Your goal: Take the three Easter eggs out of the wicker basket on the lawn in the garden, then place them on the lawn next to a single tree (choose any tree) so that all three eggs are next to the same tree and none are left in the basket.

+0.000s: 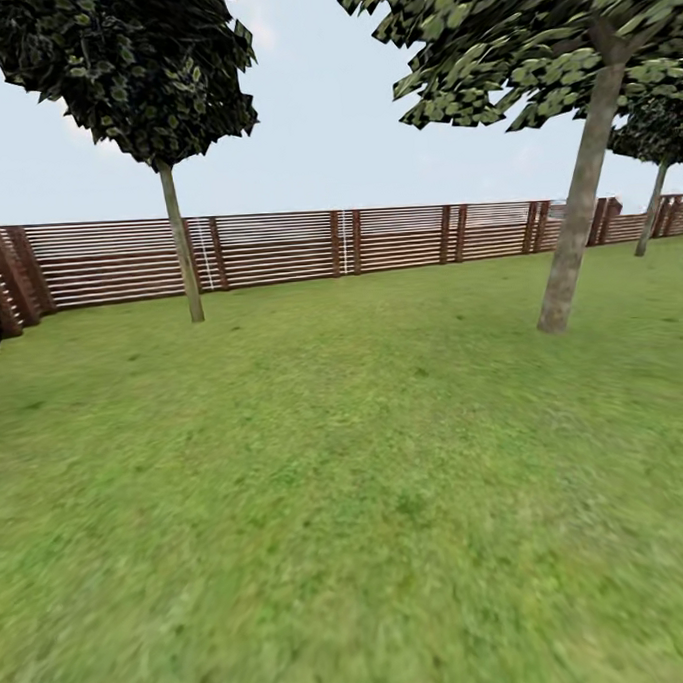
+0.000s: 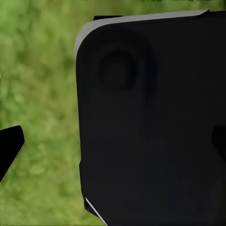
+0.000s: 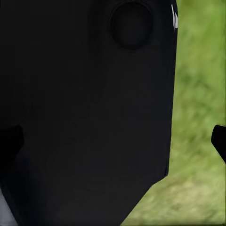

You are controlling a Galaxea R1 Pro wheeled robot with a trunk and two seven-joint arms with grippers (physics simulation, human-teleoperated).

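**Crossing the lawn, eggs unseen**

Bare lawn (image 1: 352, 541) lies nearest; two fingertips (image 2: 9, 148) frame grass, each gripper's state unclear. Further, a leaning tree (image 1: 575, 219) stands before the fence (image 1: 277, 250). Eggs, probably light and smooth, want a gentle mid-body pinch.

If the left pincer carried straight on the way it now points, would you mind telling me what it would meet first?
Probably the black panel of the robot's own body, which blocks most of the line ahead in the left wrist view; grass lies beyond it. Depth is unclear.
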